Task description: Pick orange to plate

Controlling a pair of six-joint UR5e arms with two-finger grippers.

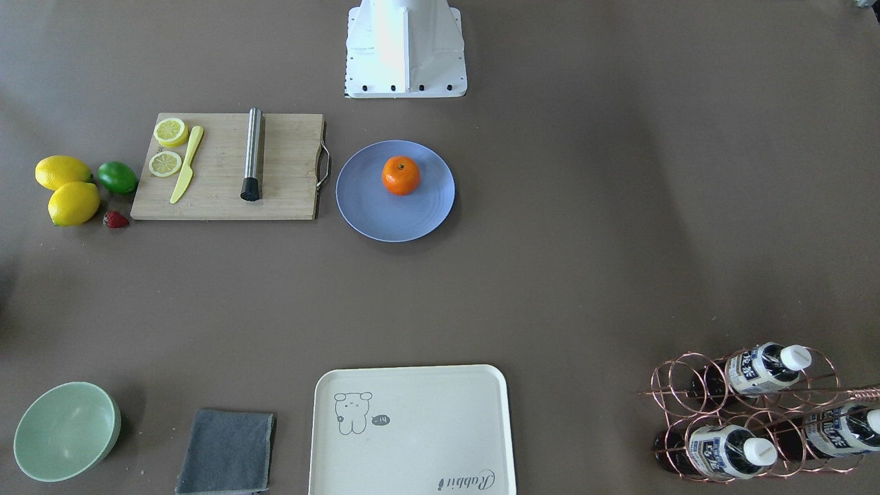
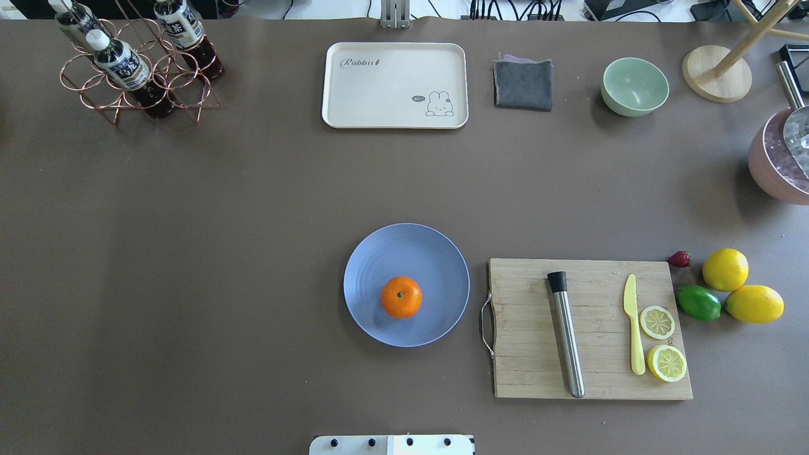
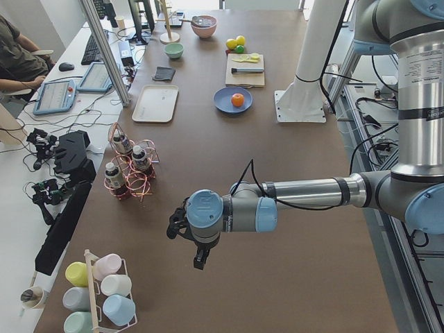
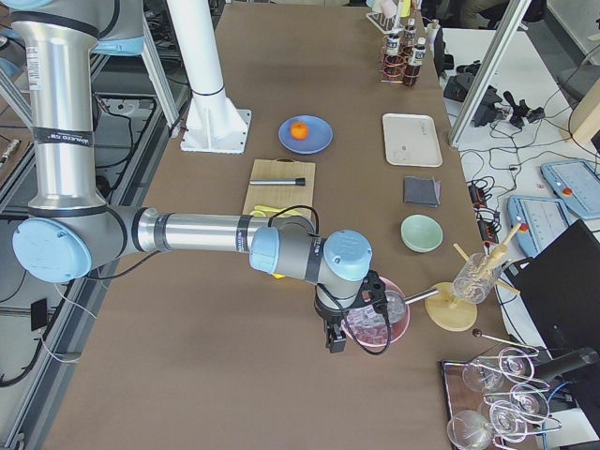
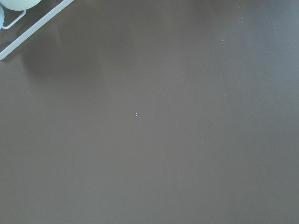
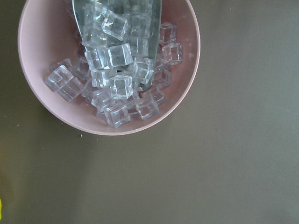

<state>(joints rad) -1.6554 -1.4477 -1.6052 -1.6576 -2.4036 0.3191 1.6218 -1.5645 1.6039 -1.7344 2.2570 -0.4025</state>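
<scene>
The orange rests on the pale blue plate, a little off its centre toward the robot base. Nothing touches either one. Neither arm appears in the overhead or front-facing views. My left gripper hangs over bare table at the robot's far left end, far from the plate. At the opposite end my right gripper hovers above a pink bowl of ice. Only the side views show the grippers, so I cannot tell whether either is open or shut.
A wooden cutting board with a steel muddler, yellow knife and lemon slices lies beside the plate. Lemons, a lime and a strawberry sit past it. A cream tray, grey cloth, mint bowl and bottle rack line the far edge.
</scene>
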